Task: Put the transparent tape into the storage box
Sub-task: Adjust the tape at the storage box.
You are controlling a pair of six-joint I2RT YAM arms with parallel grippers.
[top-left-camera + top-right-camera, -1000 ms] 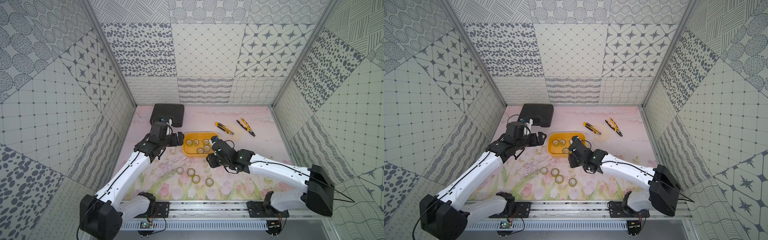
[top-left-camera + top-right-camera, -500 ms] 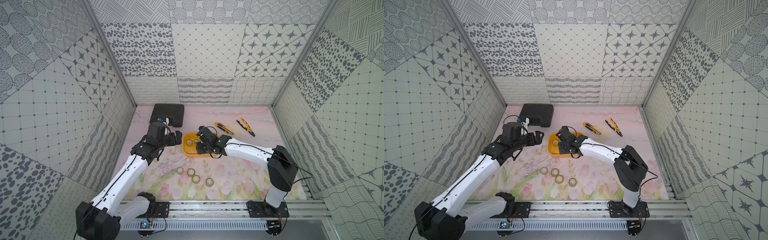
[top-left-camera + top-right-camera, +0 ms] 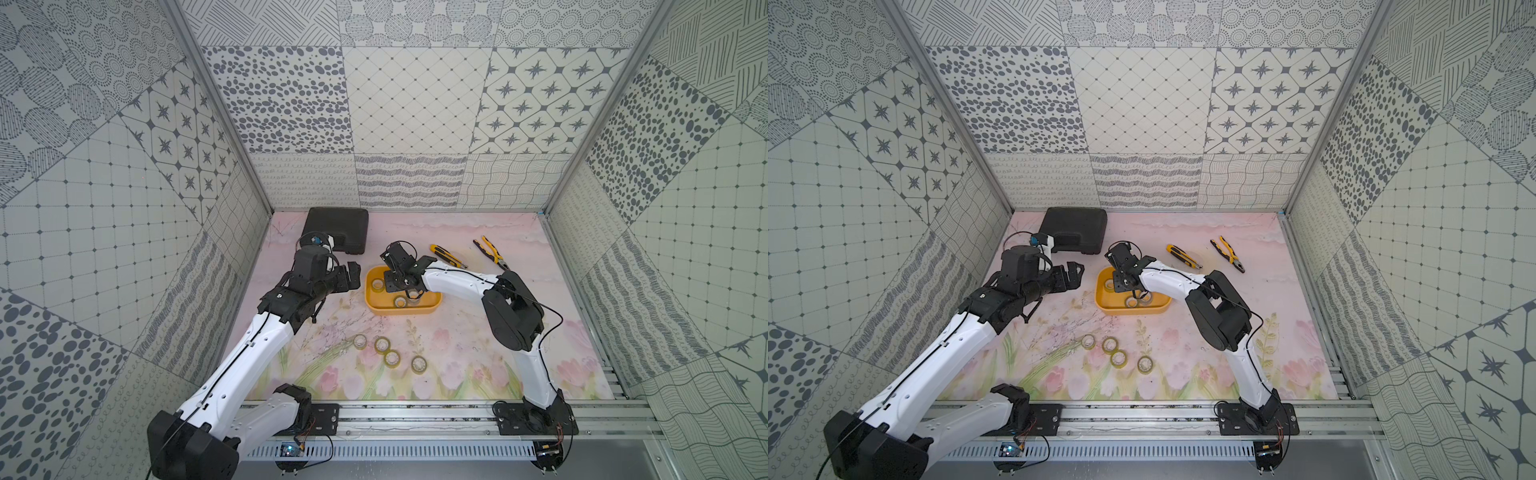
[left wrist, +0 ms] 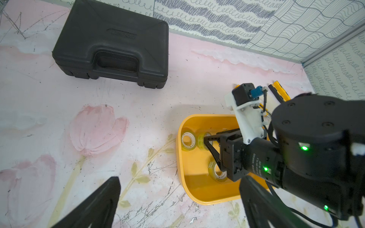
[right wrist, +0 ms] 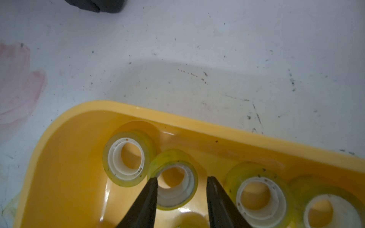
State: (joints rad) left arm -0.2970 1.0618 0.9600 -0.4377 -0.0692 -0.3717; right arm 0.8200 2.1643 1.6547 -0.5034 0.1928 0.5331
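Right fingers [image 5: 146,197]: narrowed around one tape roll [image 5: 173,158]; not holding it; low inside the left end of the box [image 3: 415,311]
Box: yellow tub, mid counter [image 3: 457,353]
Other rolls in the box [image 5: 260,195]: at least three lie on its floor; one sits just beside the roll between the fingers
Loose rolls [image 3: 392,358]: four lie in a cluster on the near side of the box, apart from it
Left fingers [image 4: 98,203]: spread wide; empty; just left of the box
Far side: black case [image 3: 336,228] at far left; knife [image 3: 446,255] and pliers [image 3: 490,253] to the right
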